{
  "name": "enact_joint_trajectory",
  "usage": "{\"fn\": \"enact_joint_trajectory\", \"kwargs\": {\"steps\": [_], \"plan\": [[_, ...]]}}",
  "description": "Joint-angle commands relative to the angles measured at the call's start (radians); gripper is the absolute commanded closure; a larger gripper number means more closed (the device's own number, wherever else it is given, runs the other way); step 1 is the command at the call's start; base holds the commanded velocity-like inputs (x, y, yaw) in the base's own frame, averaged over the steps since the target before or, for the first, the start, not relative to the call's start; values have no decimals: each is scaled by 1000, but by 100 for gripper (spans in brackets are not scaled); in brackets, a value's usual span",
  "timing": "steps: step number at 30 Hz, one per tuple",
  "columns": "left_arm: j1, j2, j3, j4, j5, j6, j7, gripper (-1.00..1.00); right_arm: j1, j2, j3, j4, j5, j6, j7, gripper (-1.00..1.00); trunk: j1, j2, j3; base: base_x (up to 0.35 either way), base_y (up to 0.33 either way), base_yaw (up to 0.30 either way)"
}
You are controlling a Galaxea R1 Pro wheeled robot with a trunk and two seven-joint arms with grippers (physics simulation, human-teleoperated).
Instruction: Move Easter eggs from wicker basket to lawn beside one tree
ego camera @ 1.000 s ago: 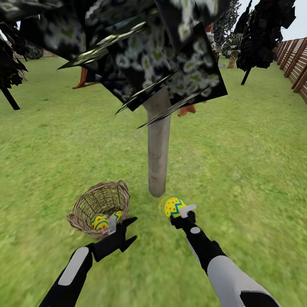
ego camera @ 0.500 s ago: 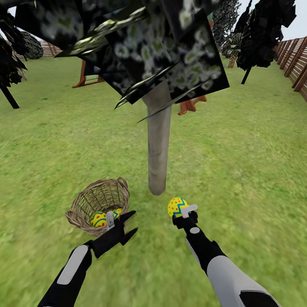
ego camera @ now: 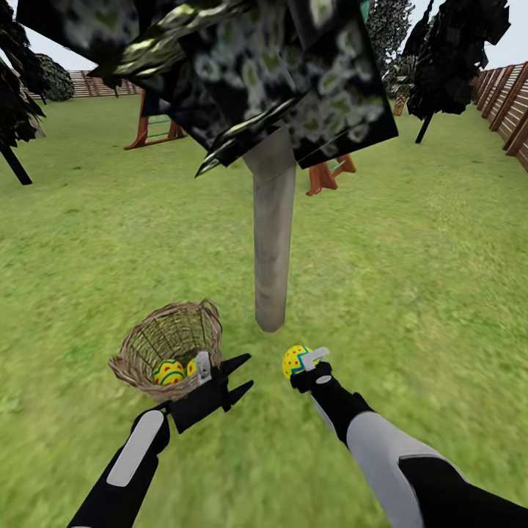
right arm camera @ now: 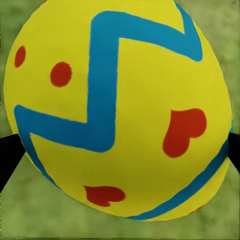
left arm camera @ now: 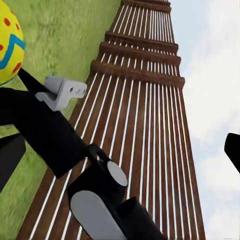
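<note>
One Easter egg [ego camera: 296,360] is clamped in the right gripper [ego camera: 302,363], low over the lawn [ego camera: 411,279] near the tree [ego camera: 272,242]. Two eggs [ego camera: 169,371] remain in the wicker basket [ego camera: 150,345]; the left gripper [ego camera: 233,375] stands spread beside its rim.

Your two eggs in the wicker basket [ego camera: 170,339] sit half sunk behind its near rim, and the left gripper [ego camera: 224,378] covers part of one. The tree [ego camera: 273,235] loses its crown past the head view's top edge. In the right wrist view the held egg [right arm camera: 120,110] runs off the top and hides your fingertips' contact.
</note>
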Motion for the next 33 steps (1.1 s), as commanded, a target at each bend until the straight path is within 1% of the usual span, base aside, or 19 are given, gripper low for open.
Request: {"fn": "enact_joint_trajectory", "kwargs": {"steps": [1,2,3,4,5,12,16,17,19,28,33], "plan": [[-1,0,-26,1,0,2,-4,-100,-10,1,-2,18,7,-4,-1,100,4,-8,-4,0,0,0],[-1,0,-49,1,1,1,-4,-100,-13,2,-3,26,7,-21,-2,100,8,-15,-7,0,0,0],[-1,0,-61,5,1,0,-3,-100,-14,1,-3,30,8,-48,-2,100,11,-22,-10,0,0,0],[-1,0,-64,7,1,-1,-3,-100,-15,0,-3,30,8,-64,-2,100,15,-29,-13,0,0,0],[-1,0,-65,9,1,-1,-3,-100,-15,0,-3,28,9,-71,-1,100,19,-36,-16,0,0,0],[-1,0,-67,14,2,-3,-1,-100,-15,0,-3,24,11,-76,1,100,19,-36,-16,3,-4,0],[-1,0,-65,16,2,-3,0,-100,-15,1,-3,24,11,-76,1,100,19,-36,-16,202,-215,182],[-1,-1,-66,16,2,-3,0,-100,-15,1,-3,24,11,-76,1,100,19,-36,-16,239,-244,281],[0,-15,-65,25,2,-3,0,-100,-15,1,-3,24,11,-76,1,100,19,-36,-16,80,-82,288],[-1,-18,-66,37,2,-4,3,-100,-15,1,-3,22,11,-77,1,100,19,-36,-16,3,-3,35],[-1,-19,-67,37,0,-4,6,-100,-14,1,-3,22,11,-77,1,100,0,-1,-1,0,0,0]]}}
